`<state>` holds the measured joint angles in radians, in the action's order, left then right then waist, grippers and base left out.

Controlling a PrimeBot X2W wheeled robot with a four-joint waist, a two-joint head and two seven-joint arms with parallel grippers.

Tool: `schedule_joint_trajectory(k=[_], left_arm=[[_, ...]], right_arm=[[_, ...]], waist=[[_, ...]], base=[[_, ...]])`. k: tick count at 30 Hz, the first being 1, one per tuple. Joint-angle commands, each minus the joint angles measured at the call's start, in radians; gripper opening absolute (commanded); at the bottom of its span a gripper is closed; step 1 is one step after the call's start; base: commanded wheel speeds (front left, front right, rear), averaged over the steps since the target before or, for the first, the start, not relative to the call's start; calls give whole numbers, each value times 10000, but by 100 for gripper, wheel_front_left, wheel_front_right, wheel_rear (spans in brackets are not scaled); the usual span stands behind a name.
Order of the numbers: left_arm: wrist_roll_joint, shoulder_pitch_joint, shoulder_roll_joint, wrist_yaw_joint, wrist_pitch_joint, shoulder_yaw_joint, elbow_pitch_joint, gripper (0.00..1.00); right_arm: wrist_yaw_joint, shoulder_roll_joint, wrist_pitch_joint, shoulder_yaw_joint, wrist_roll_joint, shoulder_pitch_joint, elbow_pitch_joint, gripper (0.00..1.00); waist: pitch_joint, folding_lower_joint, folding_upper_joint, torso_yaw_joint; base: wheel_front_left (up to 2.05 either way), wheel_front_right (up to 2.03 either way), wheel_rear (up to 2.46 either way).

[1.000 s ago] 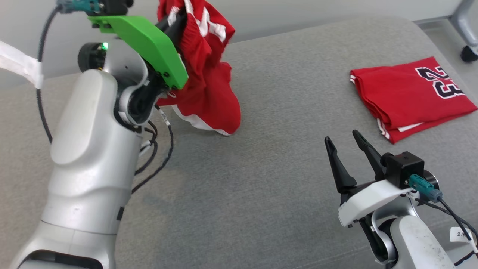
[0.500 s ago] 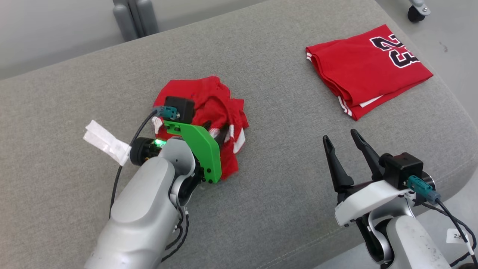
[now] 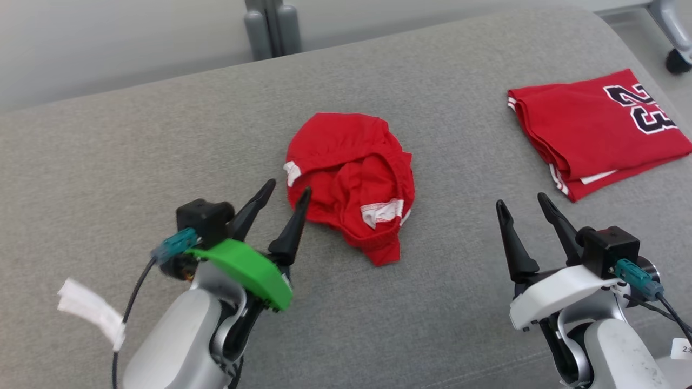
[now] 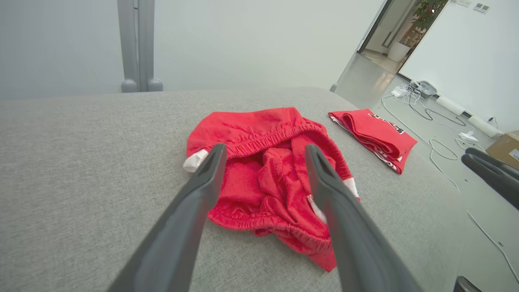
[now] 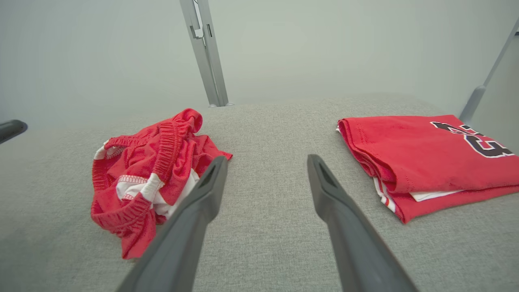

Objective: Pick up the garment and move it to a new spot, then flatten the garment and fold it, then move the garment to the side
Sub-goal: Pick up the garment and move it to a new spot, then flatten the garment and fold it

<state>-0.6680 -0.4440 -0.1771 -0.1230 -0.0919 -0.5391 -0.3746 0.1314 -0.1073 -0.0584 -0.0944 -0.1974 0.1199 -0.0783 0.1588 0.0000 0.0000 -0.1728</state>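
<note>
The garment (image 3: 351,178) is a pair of red shorts with white trim, lying crumpled in a heap at the middle of the grey cushioned surface (image 3: 162,135). It also shows ahead in the left wrist view (image 4: 267,178) and at the left of the right wrist view (image 5: 150,174). My left gripper (image 3: 287,190) stands open just left of the heap, nothing between its fingers. My right gripper (image 3: 523,203) is open at the lower right, well clear of the shorts.
A folded red jersey (image 3: 594,129) with a black number lies at the far right near the surface's edge. A grey post (image 3: 270,27) rises behind the surface. A chair castor (image 3: 678,62) sits on the floor at the far right, and cables (image 4: 429,117) lie there.
My left gripper has lowered the shorts onto the surface, opened and drawn back to their left. The head camera has shifted. The right gripper has stayed open.
</note>
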Motion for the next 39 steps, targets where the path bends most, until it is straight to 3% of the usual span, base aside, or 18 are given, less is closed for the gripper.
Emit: schedule_joint_trajectory(k=[1, 7, 13, 21, 39], left_arm=[[-36, 519, -263, 80, -363, 208, 301, 100], [8, 1949, -1009, 578, -1469, 1189, 1204, 100], [356, 3038, -998, 882, -1744, 2471, 1974, 100], [1580, 4300, -265, 471, -1727, 4276, 2760, 100], [2801, 4942, 445, 2, -1730, 5098, 2537, 100]], right_arm=[[-15, -35, 43, 72, 59, -213, 69, 100], [-15, -87, 189, 330, 65, -519, 250, 100], [-15, -79, 207, 649, 37, -804, 309, 100], [-15, 30, 116, 804, -21, -1003, 82, 100], [-15, -9, 65, 713, 41, -1161, -183, 100]], waist=[[-744, 0, 0, 975], [-991, 0, 0, 1510], [-1160, 0, 0, 1823], [-1296, 0, 0, 1945], [-1394, 0, 0, 1801]], base=[[0, 0, 0], [0, 0, 0], [0, 0, 0], [0, 0, 0], [0, 0, 0]])
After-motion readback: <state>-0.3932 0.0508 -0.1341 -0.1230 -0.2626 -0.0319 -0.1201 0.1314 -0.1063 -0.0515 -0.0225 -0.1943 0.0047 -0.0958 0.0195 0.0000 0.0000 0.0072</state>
